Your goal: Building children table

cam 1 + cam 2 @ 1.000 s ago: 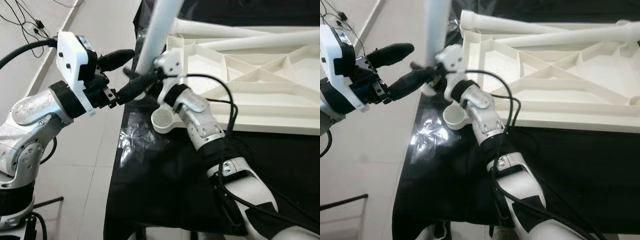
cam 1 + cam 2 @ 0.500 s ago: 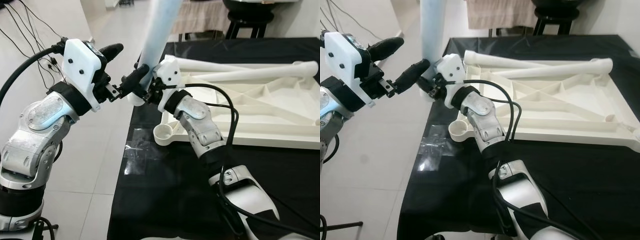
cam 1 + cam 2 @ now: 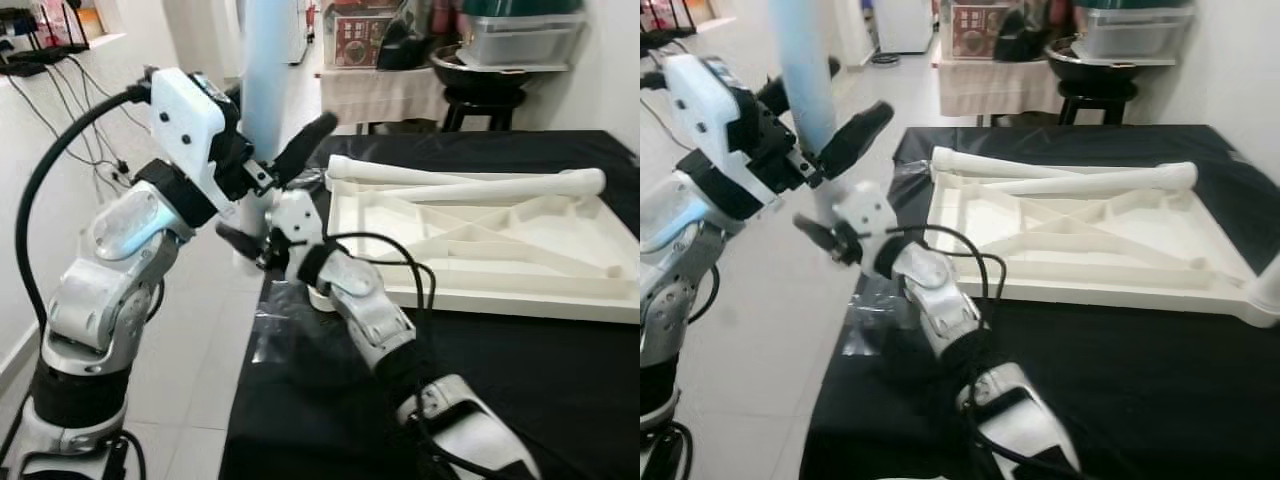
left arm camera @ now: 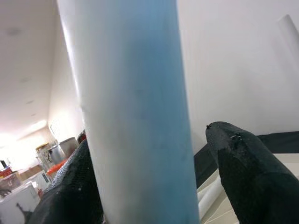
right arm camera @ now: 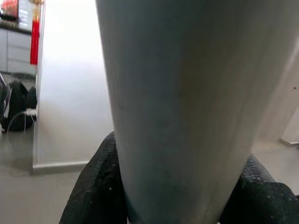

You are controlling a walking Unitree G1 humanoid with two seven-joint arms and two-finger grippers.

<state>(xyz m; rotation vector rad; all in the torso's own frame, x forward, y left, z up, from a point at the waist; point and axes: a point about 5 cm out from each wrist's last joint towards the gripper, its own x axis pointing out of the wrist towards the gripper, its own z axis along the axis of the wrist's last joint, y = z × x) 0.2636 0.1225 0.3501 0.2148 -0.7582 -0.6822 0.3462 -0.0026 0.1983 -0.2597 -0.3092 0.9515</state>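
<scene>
The right tool [image 3: 250, 245] is clamped on the lower end of the upright pale round plastic table leg [image 3: 262, 95]; the left tool [image 3: 285, 150], just above, straddles it loosely. Beyond lies the upturned white ribbed tabletop [image 3: 480, 250] on the black counter [image 3: 560, 370]; keep the leg vertical, steering its foot to the corner socket

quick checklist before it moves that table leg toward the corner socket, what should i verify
1. Right gripper shut on the table leg: ok; its fingers flank the leg tightly in the right wrist view.
2. Left gripper gripping: not ok; one finger stands clear of the leg.
3. Leg near upright: ok.
4. Corner socket open, uncovered: cannot tell; the right arm hides it.
5. Upturned tabletop flat on the black cloth: ok.
6. Loose legs clear of the near corner: ok; they lie along the far edge.
</scene>
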